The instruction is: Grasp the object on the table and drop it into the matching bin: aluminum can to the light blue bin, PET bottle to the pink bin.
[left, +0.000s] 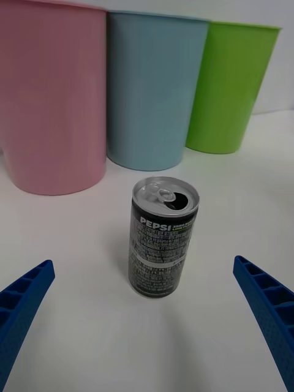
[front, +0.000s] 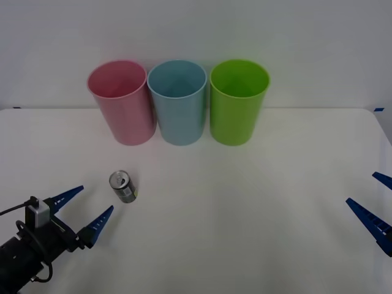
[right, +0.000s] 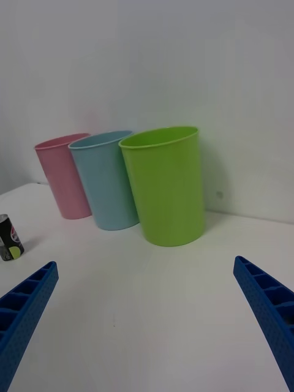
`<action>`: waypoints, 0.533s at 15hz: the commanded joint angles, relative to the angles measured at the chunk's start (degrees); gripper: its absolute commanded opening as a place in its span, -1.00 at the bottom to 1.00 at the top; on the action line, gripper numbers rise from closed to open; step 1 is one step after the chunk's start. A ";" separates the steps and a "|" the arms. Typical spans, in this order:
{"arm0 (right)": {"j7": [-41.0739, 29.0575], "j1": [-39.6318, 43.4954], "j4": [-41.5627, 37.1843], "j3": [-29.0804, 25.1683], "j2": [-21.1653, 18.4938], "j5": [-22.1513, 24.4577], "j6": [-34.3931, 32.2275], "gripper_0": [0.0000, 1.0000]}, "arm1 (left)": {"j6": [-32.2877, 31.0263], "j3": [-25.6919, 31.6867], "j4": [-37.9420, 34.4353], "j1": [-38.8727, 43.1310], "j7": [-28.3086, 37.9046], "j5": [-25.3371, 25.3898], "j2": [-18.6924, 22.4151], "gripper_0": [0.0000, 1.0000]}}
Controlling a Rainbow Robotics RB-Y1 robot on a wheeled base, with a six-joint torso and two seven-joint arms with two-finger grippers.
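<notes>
A small aluminum can (front: 123, 187) with a silver top and dark label stands upright on the white table (front: 245, 233), in front of the pink bin (front: 121, 101). The light blue bin (front: 178, 101) stands just right of the pink one. My left gripper (front: 89, 209) is open, low over the table, a short way in front of and left of the can (left: 162, 245), which sits centred ahead of its fingers. My right gripper (front: 377, 205) waits open at the table's right edge; from its wrist the can (right: 10, 237) appears far off.
A lime green bin (front: 238, 101) stands right of the light blue bin, all three in a row near the back wall. The table's middle and right side are bare white surface.
</notes>
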 commanded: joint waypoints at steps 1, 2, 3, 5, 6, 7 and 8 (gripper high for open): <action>0.00 0.00 0.00 0.00 0.00 0.00 0.00 1.00 | 0.73 0.14 0.06 -1.07 0.16 -2.55 -1.83 1.00; 0.00 0.00 0.00 0.00 0.00 0.00 0.00 1.00 | 0.99 0.14 -0.03 -1.43 0.25 -3.25 -2.36 1.00; 0.00 0.00 0.00 0.00 0.00 0.00 0.00 1.00 | 1.25 0.14 0.06 -1.69 0.25 -3.87 -2.71 1.00; 0.00 0.00 0.00 0.00 0.00 0.00 0.00 1.00 | 1.78 -0.30 1.20 -3.01 0.16 -4.57 -3.15 1.00; 0.00 0.00 0.00 0.00 0.00 0.00 0.00 1.00 | 1.87 -0.30 2.43 -3.89 -0.10 -4.57 -3.15 1.00; 0.00 0.00 0.00 0.00 0.00 0.00 0.00 1.00 | 1.78 -0.39 4.36 -5.47 -0.45 -4.57 -3.15 1.00; 0.00 0.00 0.00 0.00 0.00 0.00 0.00 1.00 | 1.78 -0.47 5.33 -6.26 -0.63 -4.57 -3.15 1.00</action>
